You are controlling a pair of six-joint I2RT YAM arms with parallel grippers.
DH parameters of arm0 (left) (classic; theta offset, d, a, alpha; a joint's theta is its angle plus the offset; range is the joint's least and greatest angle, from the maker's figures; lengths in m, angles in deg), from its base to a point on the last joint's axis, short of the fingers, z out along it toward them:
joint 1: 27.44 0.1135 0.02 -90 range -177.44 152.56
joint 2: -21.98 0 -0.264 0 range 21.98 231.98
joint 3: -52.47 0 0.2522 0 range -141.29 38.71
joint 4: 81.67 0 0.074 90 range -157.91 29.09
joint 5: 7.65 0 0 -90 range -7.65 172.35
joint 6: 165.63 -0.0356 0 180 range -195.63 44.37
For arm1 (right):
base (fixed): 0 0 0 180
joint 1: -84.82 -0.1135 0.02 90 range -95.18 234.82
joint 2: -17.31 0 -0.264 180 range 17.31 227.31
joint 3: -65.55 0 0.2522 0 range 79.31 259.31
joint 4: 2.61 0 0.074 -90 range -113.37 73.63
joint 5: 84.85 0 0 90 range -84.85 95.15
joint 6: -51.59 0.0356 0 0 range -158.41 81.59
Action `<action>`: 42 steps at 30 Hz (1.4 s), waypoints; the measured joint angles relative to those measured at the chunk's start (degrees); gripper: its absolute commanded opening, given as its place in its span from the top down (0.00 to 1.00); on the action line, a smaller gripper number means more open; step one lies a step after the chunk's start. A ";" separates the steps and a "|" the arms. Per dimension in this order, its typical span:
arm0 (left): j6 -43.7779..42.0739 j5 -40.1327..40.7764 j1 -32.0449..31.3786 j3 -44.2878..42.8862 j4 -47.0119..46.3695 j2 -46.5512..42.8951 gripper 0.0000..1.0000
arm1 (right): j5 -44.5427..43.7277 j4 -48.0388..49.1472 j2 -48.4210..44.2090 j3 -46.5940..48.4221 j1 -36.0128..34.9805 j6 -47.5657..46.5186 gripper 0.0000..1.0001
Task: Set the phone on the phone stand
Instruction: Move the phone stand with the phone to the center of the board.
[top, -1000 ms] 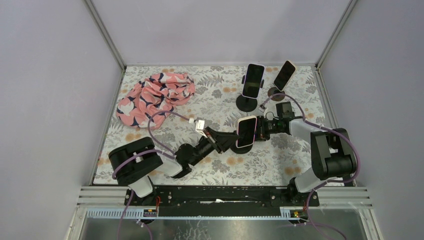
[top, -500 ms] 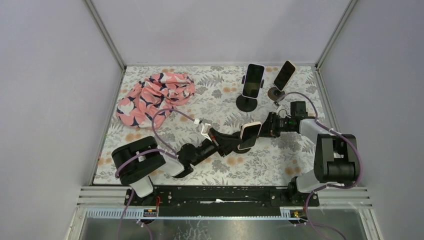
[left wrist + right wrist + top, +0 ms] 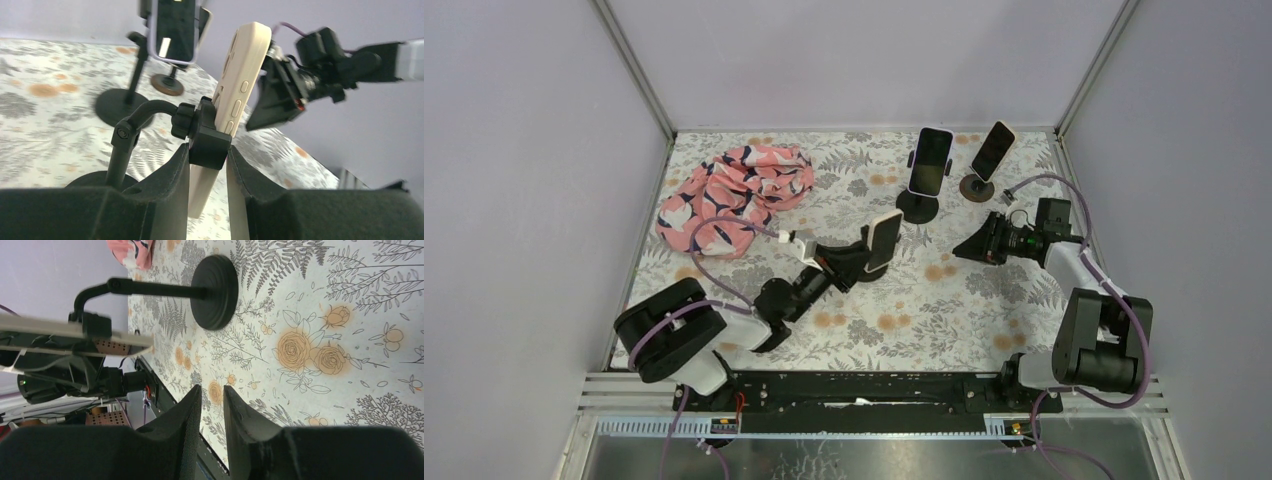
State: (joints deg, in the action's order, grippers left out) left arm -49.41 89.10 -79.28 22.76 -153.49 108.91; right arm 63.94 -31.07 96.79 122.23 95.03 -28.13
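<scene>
A cream phone (image 3: 884, 240) sits in the black clamp of a phone stand (image 3: 206, 134). The stand's bent arm runs down to a round base (image 3: 95, 181). My left gripper (image 3: 864, 262) is shut on the clamp (image 3: 207, 155), and the phone's lower end hangs between the fingers. In the right wrist view the stand base (image 3: 215, 285) rests on the cloth and the phone (image 3: 75, 332) shows edge-on. My right gripper (image 3: 961, 252) is to the right of the phone and apart from it. Its jaws (image 3: 212, 390) stand a little apart with nothing between them.
Two other phones stand on stands at the back: one (image 3: 931, 160) on a black base (image 3: 917, 207), one (image 3: 994, 150) further right. A pink patterned cloth (image 3: 734, 190) lies at the back left. A floral cover (image 3: 944, 320) lies over the table, with walls on three sides.
My right gripper let go of the phone and drew back to the right. My left gripper moved the phone and clamp left and toward the back.
</scene>
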 measured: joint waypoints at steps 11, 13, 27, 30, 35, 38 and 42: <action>2.47 -3.91 18.73 -1.03 -3.65 3.74 1.00 | 3.15 0.90 -3.89 -0.15 2.21 0.00 0.68; 3.72 -5.25 21.29 -2.19 -3.98 5.29 1.00 | 4.00 1.29 -4.02 -0.37 2.67 -0.04 0.68; 6.78 -8.24 23.78 -3.96 -4.02 7.08 0.61 | 8.20 1.73 -4.02 -0.79 4.98 -0.24 0.68; 7.65 -8.33 23.85 -3.93 -3.93 7.06 0.56 | 8.44 1.73 -4.02 -0.79 5.14 -0.22 0.68; 8.74 -8.35 23.93 -3.56 -3.56 7.06 0.52 | 8.59 1.92 -4.02 -0.81 5.33 -0.22 0.68; 8.92 -8.37 24.04 -3.32 -3.56 7.06 0.52 | 8.94 2.16 -4.02 -0.90 5.38 -0.20 0.68; 9.07 -8.46 24.13 -3.08 -3.54 6.93 0.49 | 9.62 2.36 -4.02 -1.11 5.44 -0.17 0.68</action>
State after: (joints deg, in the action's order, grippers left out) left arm -40.34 80.64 -55.15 19.68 -157.03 115.84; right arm 73.56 -28.71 92.77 121.11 100.48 -28.30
